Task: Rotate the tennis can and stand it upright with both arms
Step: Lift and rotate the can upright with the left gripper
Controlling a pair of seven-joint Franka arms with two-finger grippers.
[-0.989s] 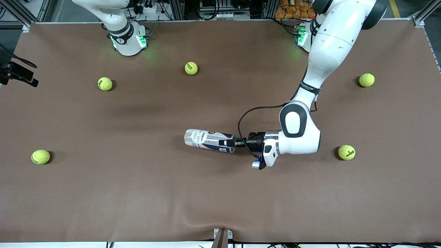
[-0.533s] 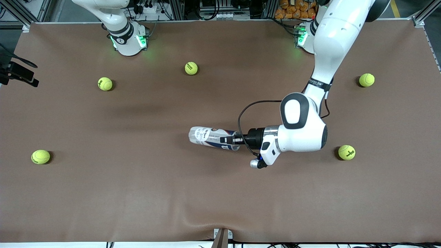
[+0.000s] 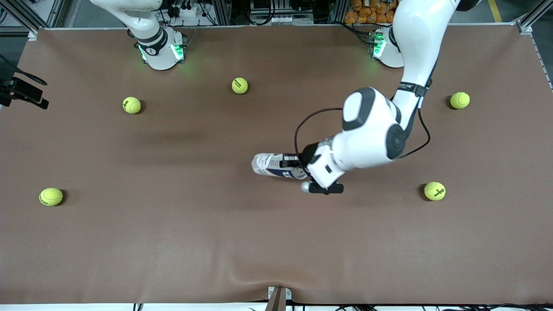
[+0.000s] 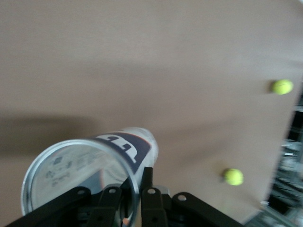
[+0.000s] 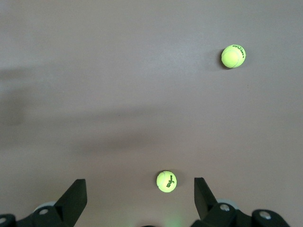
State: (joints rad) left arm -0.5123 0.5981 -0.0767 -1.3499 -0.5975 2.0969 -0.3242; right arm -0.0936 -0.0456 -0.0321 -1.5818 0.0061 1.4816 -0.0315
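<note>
While the left arm (image 3: 410, 52) reaches down from its base and bends sharply at the elbow above mid-table, its wrist turns toward the right arm's end, and the left gripper (image 3: 290, 162) is clamped on the rim of the can (image 3: 276, 166). In the left wrist view, one finger (image 4: 147, 198) presses outside the can's (image 4: 90, 165) silvery open mouth with the other inside, pinching the wall. The can is tilted over the middle of the table (image 3: 173, 242), its closed end pointing toward the right arm's end. Only the right arm's (image 3: 147, 30) lower part shows, at its base; the right gripper (image 5: 140, 198) hangs high over the table with fingers spread wide, a ball (image 5: 166, 181) between them below. Five balls (image 3: 239, 85) lie scattered around.
</note>
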